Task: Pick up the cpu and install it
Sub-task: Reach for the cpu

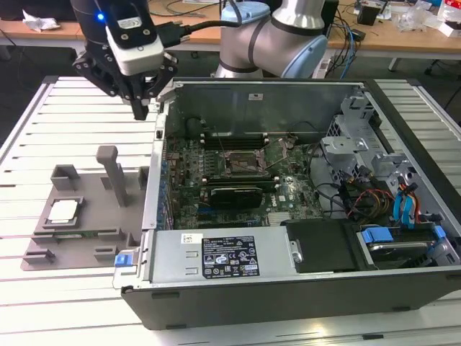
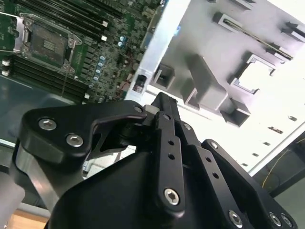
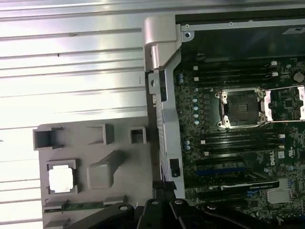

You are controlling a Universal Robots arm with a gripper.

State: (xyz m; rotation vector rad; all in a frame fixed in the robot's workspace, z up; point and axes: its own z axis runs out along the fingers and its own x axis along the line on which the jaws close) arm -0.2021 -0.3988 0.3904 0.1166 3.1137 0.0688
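Gripper (image 1: pixel 140 112): fingers together, holding nothing; hangs over the case (image 1: pixel 288 94) wall, above the tray corner beside it.
Cpu (image 1: pixel 63 210): flat in a recess of the tray (image 1: pixel 86 241), by the tray edge on the exterior view's left, well apart from gripper.
Socket (image 1: pixel 241 164): on the board inside case, looks open and bare.
Progress: pick not yet made.
Risk: post (image 1: pixel 112 173) stands between gripper and cpu, so a low pass could clip it; the thin chip could slip from a pinch; tilted seating would likely bend pins.
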